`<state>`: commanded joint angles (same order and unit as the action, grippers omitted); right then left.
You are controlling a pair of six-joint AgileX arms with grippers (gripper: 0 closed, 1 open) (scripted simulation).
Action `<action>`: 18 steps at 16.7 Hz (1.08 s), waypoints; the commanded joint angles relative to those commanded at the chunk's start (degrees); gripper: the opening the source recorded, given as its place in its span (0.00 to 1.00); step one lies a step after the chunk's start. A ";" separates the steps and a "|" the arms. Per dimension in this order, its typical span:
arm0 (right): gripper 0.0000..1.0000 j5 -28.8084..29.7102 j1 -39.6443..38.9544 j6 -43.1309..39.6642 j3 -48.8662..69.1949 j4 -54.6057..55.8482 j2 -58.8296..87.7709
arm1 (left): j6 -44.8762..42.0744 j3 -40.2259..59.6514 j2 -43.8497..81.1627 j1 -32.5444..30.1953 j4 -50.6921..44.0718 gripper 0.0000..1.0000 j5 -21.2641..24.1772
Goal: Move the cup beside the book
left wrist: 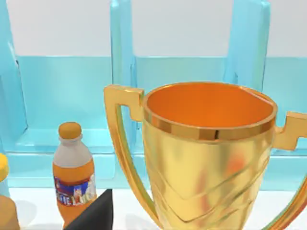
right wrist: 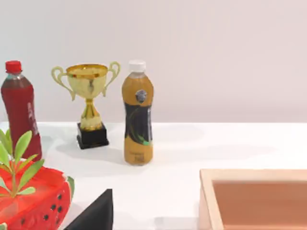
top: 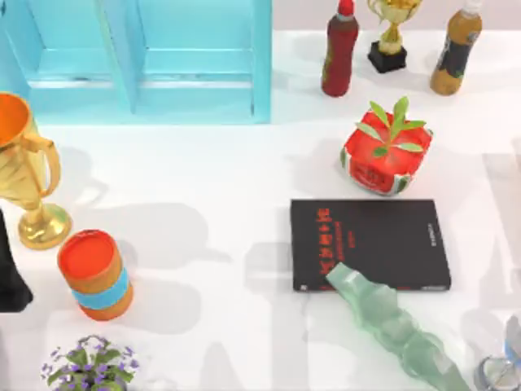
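open table left of the book (top: 370,243), up to the orange can (top: 96,273) | green crystal piece (top: 391,322) lies across the book's near edge | watermelon planter (top: 385,150) just behind the book | bottles and small trophy (top: 391,32) line the far edge

My top camera looks down at a slant; my left wrist camera faces the big trophy (left wrist: 206,153) closely; my right wrist camera faces the far bottles, shared with top.

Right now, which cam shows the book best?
Top view: the book lies flat with its whole black cover and red lettering showing, a pale green object crossing its near edge. The wrist views face the shelf and the bottles instead.
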<state>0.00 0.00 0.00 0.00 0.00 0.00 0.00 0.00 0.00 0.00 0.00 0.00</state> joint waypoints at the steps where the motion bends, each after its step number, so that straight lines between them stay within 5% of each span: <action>1: 1.00 0.00 0.00 0.00 0.00 0.00 0.00 | 0.00 0.00 0.00 0.00 0.00 1.00 0.00; 5: 1.00 0.00 0.00 0.00 0.00 0.00 0.00 | -3.41 2.99 3.25 0.32 -2.14 1.00 -0.31; 9: 1.00 0.00 0.00 0.00 0.00 0.00 0.00 | -16.48 13.09 15.52 1.92 -9.57 1.00 -1.12; 18: 1.00 0.00 0.00 0.00 0.00 0.00 0.00 | -74.69 44.92 62.46 14.73 -37.81 1.00 -2.20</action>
<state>0.00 0.00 0.00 0.00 0.00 0.00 -74.69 44.92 62.46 14.73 -37.81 -2.20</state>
